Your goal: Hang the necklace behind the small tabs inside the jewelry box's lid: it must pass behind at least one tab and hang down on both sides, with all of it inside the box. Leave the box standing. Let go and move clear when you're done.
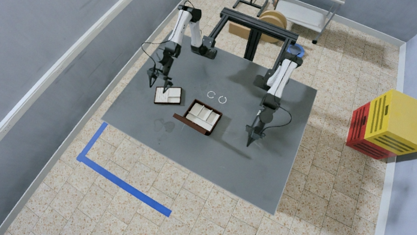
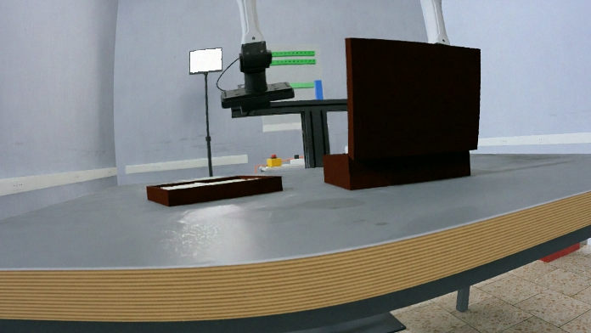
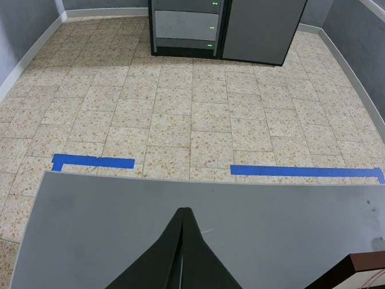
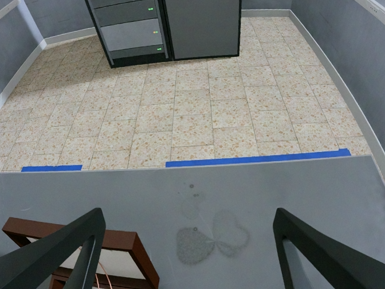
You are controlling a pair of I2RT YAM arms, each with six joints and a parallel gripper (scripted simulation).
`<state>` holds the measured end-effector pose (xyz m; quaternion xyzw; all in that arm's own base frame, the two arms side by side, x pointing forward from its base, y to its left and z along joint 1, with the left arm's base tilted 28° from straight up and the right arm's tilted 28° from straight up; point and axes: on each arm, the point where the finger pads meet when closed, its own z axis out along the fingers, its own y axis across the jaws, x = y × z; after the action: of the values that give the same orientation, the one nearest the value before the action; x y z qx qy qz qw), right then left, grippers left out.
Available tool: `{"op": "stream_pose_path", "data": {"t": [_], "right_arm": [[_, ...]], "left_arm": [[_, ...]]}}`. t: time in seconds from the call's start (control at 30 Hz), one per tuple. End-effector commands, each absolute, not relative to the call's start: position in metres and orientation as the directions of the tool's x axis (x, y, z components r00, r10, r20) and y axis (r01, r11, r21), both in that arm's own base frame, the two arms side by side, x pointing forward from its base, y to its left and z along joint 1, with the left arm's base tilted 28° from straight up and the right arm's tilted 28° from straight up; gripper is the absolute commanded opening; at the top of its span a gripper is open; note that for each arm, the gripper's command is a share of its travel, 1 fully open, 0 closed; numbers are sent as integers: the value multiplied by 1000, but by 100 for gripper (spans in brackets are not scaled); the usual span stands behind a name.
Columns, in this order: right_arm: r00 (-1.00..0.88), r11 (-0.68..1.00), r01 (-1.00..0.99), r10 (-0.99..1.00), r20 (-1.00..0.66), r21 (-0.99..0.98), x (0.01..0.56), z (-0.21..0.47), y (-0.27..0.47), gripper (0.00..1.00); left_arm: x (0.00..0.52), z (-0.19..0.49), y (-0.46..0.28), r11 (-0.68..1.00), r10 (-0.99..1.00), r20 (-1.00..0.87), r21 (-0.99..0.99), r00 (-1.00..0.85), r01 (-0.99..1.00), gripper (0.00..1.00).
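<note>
Necklace [image 3: 371, 278] [image 4: 106, 274], thin and coppery, is seen against the pale inside of the lid [image 1: 192, 124] [image 2: 413, 99] [image 3: 369, 261] [image 4: 118, 239] from the left wrist; the left gripper [image 1: 248, 145] [image 3: 185, 215] is closed, empty. From the right wrist, two strands are shown; the right gripper [image 1: 158, 89] [image 4: 188, 218] is wide open, nothing held. From the exterior, they're hidden by the lid.

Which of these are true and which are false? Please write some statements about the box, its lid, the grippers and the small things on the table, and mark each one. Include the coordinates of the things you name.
1. The left gripper [image 1: 248, 145] [image 3: 185, 215] is shut and empty. True.
2. The jewelry box's lid [image 1: 190, 124] [image 2: 412, 98] [image 3: 368, 261] [image 4: 118, 239] is closed. False: it stands open.
3. A copper-coloured strand [image 3: 374, 277] [image 4: 106, 273] shows before the lid's pale inner side. True.
4. The right gripper [image 1: 158, 89] [image 2: 256, 97] [image 4: 188, 218] is shut. False: its fingers are wide apart.
5. Two white rings [image 1: 207, 95] [image 1: 218, 100] lie inside the shallow tray [image 1: 168, 104] [image 2: 225, 193]. False: they lie on the table.
</note>
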<state>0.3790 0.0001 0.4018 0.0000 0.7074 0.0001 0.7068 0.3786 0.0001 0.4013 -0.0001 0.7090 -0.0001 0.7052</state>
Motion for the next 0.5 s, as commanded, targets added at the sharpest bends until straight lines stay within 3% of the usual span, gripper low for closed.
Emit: {"op": "stream_pose_path", "data": {"t": [0.0,0.47], "right_arm": [[75,1000,6,3,-997,3,367,432,-3,100],[76,1000,-2,3,-997,3,366,432,0,100]], "left_arm": [[379,410,-2,1000,8,-1000,8,25,1,0],[369,421,-2,1000,8,-998,8,58,0,0]]}}
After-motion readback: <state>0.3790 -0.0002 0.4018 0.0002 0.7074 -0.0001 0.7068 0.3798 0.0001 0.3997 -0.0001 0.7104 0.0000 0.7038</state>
